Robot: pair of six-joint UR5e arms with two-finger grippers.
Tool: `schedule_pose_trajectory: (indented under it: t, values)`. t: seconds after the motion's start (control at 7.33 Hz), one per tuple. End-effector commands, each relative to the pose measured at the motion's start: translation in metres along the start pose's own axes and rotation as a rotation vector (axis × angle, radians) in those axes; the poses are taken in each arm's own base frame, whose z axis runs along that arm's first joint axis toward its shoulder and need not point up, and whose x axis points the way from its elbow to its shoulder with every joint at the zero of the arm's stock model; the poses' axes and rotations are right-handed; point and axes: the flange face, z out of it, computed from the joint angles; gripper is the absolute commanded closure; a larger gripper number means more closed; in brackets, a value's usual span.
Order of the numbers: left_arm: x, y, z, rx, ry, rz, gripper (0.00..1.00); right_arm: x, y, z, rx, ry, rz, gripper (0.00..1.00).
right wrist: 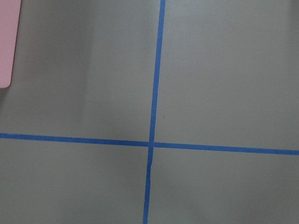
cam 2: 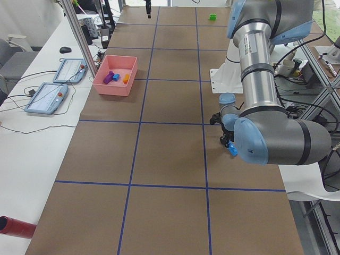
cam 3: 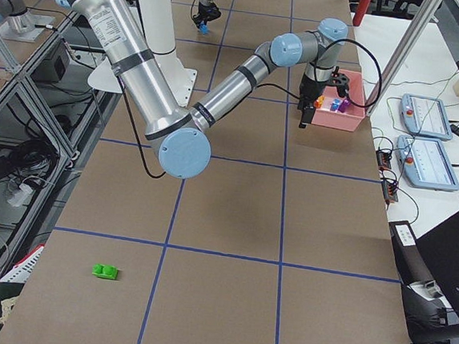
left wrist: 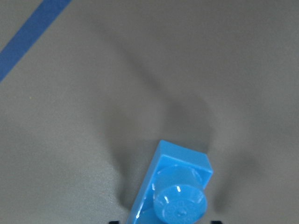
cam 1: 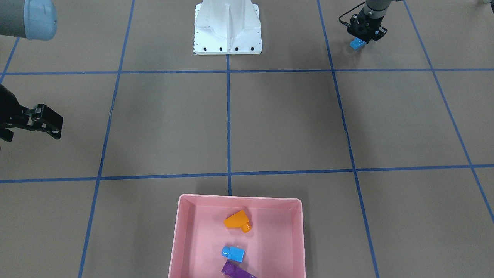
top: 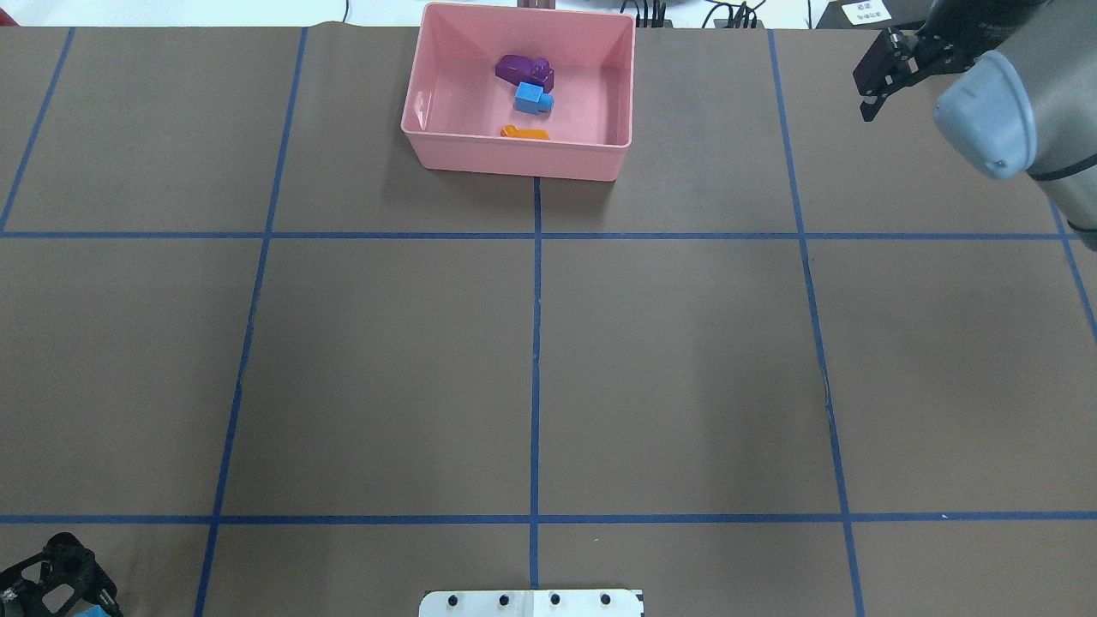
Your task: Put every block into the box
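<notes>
The pink box (cam 1: pixel 239 198) stands at the table's far edge and holds the orange sloped brick (cam 1: pixel 238 221), the small blue cube (cam 1: pixel 234 253) and the purple sloped brick (cam 1: pixel 237 271). My left gripper (cam 1: pixel 364 35) is near the robot's base, closing on the long blue bar (cam 1: pixel 357 43). The bar rests on the table in the left wrist view (left wrist: pixel 175 191). My right gripper (cam 1: pixel 32 129) is open and empty, hovering beside the box on its right in the overhead view (top: pixel 874 86). The green two-stud brick (cam 3: pixel 106 271) lies alone at the robot's far right.
The white metal base (cam 1: pixel 227 31) stands at the robot's edge of the table. Blue tape lines (top: pixel 536 343) divide the brown tabletop into squares. A side bench beyond the box holds control tablets (cam 2: pixel 48 98) and a red cylinder (cam 2: pixel 16 226).
</notes>
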Motion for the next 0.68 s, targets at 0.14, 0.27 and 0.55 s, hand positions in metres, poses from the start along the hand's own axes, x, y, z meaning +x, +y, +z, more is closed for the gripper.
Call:
schedule_pose_trajectory:
  t: [0.14, 0.27, 0.55]
  values:
    - [0.008, -0.007, -0.047, 0.072, 0.038, -0.106, 1.0, 0.017, -0.003, -0.009, 0.013, 0.001, -0.011, 0.01]
    - [0.009, -0.014, -0.078, 0.115, 0.069, -0.132, 1.0, 0.041, 0.001, -0.007, 0.002, 0.013, -0.036, 0.01]
    - [-0.008, -0.039, -0.136, 0.135, 0.233, -0.249, 1.0, 0.114, 0.045, 0.004, -0.01, 0.03, -0.115, 0.01]
